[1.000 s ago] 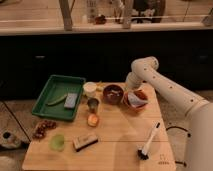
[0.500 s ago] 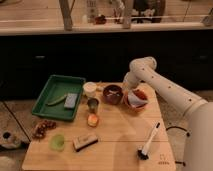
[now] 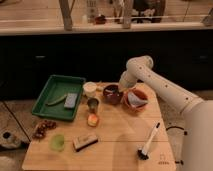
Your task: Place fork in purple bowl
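The purple bowl (image 3: 112, 95) is dark and stands at the back middle of the wooden table (image 3: 115, 150). Right beside it is an orange-red bowl (image 3: 141, 94) with a pale whitish thing (image 3: 132, 100) in it; I cannot tell whether that is the fork. My white arm reaches in from the right. My gripper (image 3: 121, 88) hangs low at the purple bowl's right rim, between the two bowls. No other fork shows.
A green tray (image 3: 45, 97) at the left holds a grey sponge (image 3: 71, 100). A white cup (image 3: 90, 88), a metal cup (image 3: 92, 104) and an orange fruit (image 3: 92, 120) stand left of the bowls. A green cup (image 3: 57, 142), a brown block (image 3: 85, 141) and a black-bristled brush (image 3: 150, 140) lie in front.
The arm's end has shifted a little to the left, from over the orange-red bowl toward the purple bowl. Nothing else on the table has moved.
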Tool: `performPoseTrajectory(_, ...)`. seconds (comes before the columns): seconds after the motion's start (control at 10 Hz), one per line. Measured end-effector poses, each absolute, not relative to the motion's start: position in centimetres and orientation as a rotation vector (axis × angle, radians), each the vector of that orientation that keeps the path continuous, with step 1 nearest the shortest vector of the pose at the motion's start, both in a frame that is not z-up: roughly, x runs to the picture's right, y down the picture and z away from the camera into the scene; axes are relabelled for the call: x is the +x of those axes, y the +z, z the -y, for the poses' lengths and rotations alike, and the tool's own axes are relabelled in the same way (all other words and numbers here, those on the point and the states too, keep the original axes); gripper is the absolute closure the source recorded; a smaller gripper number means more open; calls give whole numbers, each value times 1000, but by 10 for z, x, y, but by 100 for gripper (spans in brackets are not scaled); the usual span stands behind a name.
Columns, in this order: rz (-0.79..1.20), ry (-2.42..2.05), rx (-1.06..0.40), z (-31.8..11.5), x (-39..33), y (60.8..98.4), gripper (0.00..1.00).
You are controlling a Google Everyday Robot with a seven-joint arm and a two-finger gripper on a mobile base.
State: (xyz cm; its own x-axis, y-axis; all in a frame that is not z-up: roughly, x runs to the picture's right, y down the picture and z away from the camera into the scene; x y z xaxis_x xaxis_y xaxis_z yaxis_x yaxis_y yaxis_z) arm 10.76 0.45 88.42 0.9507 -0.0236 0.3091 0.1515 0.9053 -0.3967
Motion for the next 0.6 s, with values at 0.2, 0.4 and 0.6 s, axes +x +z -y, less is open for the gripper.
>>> performPoseTrajectory(0.2, 313, -106, -438, -1, 98, 885, 78)
performPoseTrajectory(0.4, 317, -113, -443, 1, 95, 885, 57)
performPoseTrajectory(0.6, 319, -121, -448, 2, 93, 885, 40)
